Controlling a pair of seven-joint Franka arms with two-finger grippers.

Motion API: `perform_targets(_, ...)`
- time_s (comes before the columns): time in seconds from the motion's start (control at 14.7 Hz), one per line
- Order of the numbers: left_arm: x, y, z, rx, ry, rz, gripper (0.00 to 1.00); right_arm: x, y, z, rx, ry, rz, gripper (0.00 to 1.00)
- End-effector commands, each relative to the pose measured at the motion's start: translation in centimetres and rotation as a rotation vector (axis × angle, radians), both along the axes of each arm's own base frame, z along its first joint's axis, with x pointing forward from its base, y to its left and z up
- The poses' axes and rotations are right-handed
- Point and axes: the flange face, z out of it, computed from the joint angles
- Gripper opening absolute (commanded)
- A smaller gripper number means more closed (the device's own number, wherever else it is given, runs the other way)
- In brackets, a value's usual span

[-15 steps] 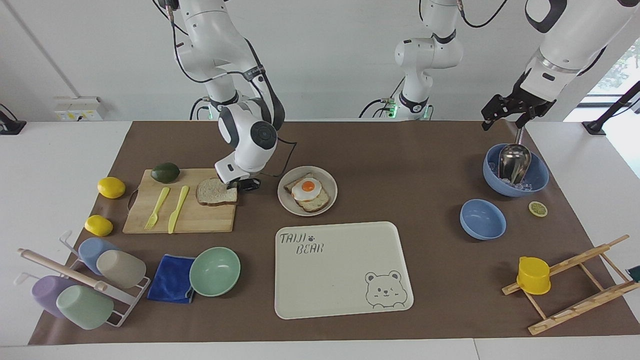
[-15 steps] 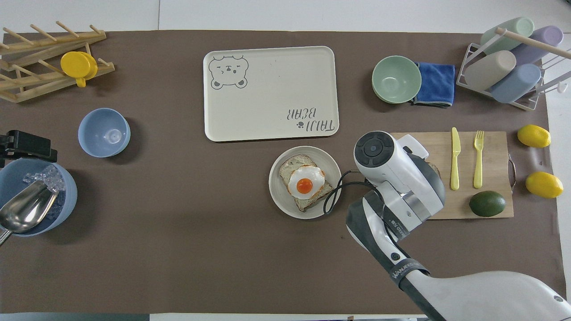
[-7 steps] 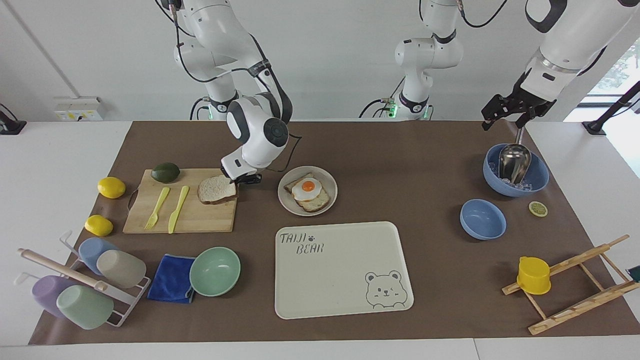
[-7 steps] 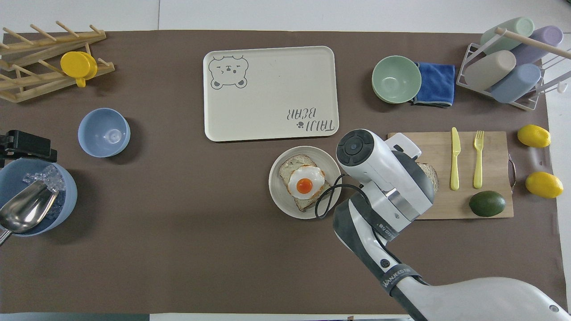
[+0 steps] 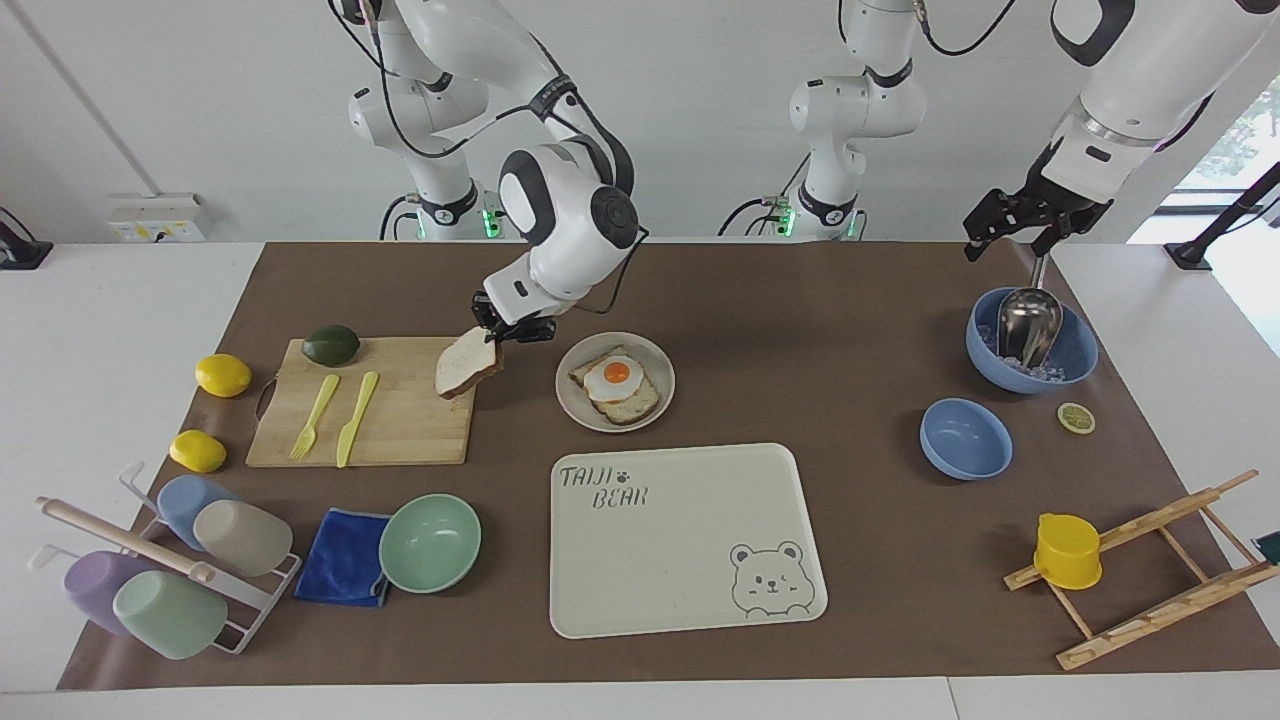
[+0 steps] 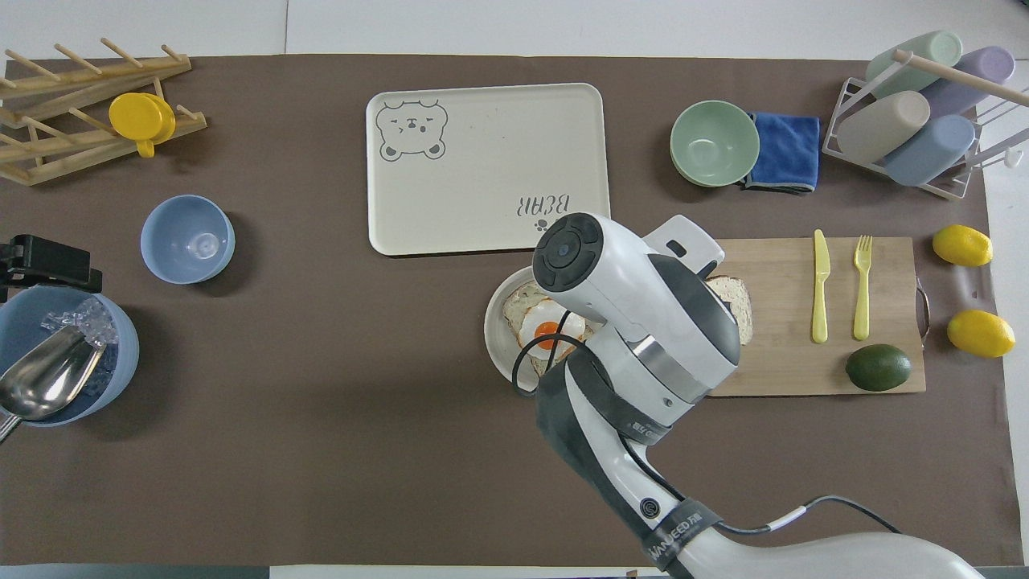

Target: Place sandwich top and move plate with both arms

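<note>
Up near the robots, the right pincer (image 5: 512, 327) has the sandwich top (image 5: 466, 364) pinched by one edge, the slice hanging tilted in the air over the end of the cutting board (image 5: 400, 430) that faces the plate (image 5: 571, 398). From overhead the right arm's big white wrist covers most of that slice; only its crust edge (image 6: 733, 297) peeks out. The left pincer (image 5: 1008, 228) hangs above the dark blue bowl (image 5: 1078, 358) at the left arm's end of the counter (image 5: 800, 330), waiting, and it is spread wide. A metal scoop (image 5: 1028, 325) stands in that bowl among ice.

The plate sits beside the board, toward the middle of the counter, carrying the slice with a fried egg (image 5: 616, 378). On the board lie an avocado (image 5: 331, 344), a yellow fork (image 5: 315, 415) and a yellow knife (image 5: 356, 418). Two lemons (image 5: 222, 375) sit just off the board's outer end.

Farther out, a small light blue bowl (image 5: 965, 438) and a lemon slice (image 5: 1076, 417). Then the cream bear tray (image 5: 680, 540), with the mint green bowl (image 5: 430, 542) touching a blue cloth (image 5: 342, 556). At the outer corners, a rack of cups (image 5: 160, 570) and a wooden rack (image 5: 1150, 570) holding a yellow cup (image 5: 1067, 550).
</note>
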Motion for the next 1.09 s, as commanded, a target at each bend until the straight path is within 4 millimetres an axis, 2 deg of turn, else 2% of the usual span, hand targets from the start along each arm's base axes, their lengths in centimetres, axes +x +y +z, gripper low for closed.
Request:
perform_targets(0.0,-0.4,0.3,0.6,0.010,-0.008,0.004,1.00,0.8,2.4,2.5,-0.008,-0.019,0.029,0.00)
perform_targets(0.34,-0.7,0.3,0.2,0.008,0.001,-0.001,1.00,-0.8,8.5,3.3,0.164,-0.056,-0.048,0.00)
perform_targets(0.55,-0.6,0.5,0.3,0.007,-0.004,0.004,1.00,-2.0,10.2,2.3,0.231,-0.030,-0.046,0.00)
perform_targets(0.68,-0.7,0.5,0.5,0.009,-0.007,0.007,1.00,-1.9,11.1,2.1,0.292,-0.048,-0.069,0.00)
perform_targets(0.82,-0.6,0.5,0.6,0.007,-0.019,0.010,1.00,-1.8,11.0,0.7,0.317,-0.059,-0.069,0.00)
perform_targets(1.02,-0.6,0.7,0.6,0.009,-0.019,0.012,1.00,-1.4,11.8,0.1,0.381,-0.079,-0.073,0.00)
